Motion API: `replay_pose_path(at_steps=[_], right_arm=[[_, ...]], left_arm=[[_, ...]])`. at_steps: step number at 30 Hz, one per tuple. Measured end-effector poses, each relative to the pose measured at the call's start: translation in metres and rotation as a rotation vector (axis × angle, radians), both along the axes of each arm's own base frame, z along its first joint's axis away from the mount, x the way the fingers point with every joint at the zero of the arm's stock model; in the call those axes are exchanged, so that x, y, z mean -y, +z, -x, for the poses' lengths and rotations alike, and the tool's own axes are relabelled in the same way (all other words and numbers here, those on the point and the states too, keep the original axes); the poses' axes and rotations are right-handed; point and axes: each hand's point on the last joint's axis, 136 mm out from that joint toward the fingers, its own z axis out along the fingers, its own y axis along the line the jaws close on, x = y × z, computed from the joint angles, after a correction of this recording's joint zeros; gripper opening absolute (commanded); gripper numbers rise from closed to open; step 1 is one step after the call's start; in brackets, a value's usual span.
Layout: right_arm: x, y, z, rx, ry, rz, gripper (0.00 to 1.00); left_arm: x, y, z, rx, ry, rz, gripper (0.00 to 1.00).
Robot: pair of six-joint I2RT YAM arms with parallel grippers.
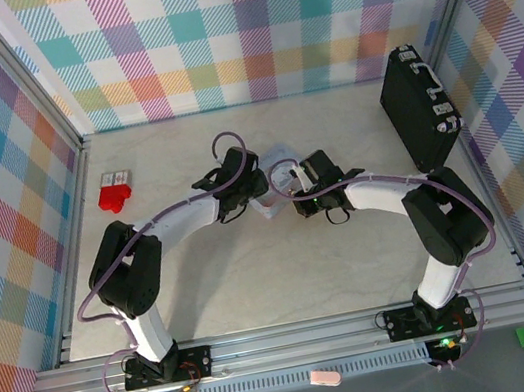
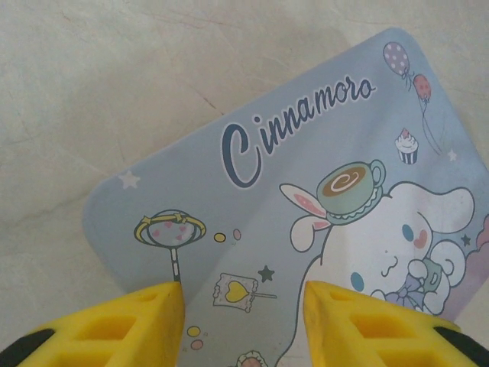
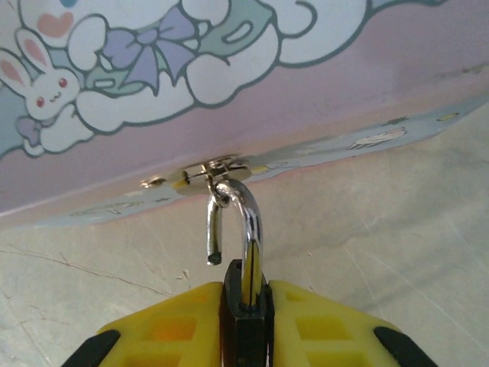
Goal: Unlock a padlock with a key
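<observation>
The padlock (image 3: 245, 325) has a dark body and a silver shackle (image 3: 253, 222). The shackle stands open, with its short end free of the body, and its bend hangs in the metal hasp (image 3: 202, 174) of a pastel cartoon tin (image 3: 306, 69). My right gripper (image 3: 244, 298) is shut on the padlock's body, a yellow finger (image 3: 328, 321) on each side. My left gripper (image 2: 244, 298) stands open over the tin's lid (image 2: 306, 191), its fingertips apart with nothing between them. In the top view both grippers (image 1: 259, 188) (image 1: 294, 190) meet at the tin (image 1: 280, 181). The key is hidden.
A big black hard case (image 1: 419, 107) leans at the back right wall. A small red and white object (image 1: 115, 192) lies at the left. Plaid walls close in the pale table (image 1: 286, 273) on three sides.
</observation>
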Motion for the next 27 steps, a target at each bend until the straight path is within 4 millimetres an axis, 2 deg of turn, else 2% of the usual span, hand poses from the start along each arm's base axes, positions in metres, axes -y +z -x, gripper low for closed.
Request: replay_pose_path(at_steps=[4,11,21,27], right_arm=[[0.005,-0.003,0.000,0.001,-0.004,0.032,0.20],[0.009,-0.004,0.001,0.008,0.001,0.062,0.05],[0.007,0.001,0.007,0.099,0.047,0.245,0.00],[0.014,0.010,-0.005,0.180,0.074,0.352,0.00]], left_arm=[[-0.001,-0.001,-0.001,0.003,0.004,-0.005,0.45],[-0.003,-0.002,-0.001,0.023,0.011,0.000,0.45],[-0.009,-0.002,0.007,0.059,0.015,0.024,0.44],[-0.010,-0.003,0.020,0.063,0.013,0.044,0.43]])
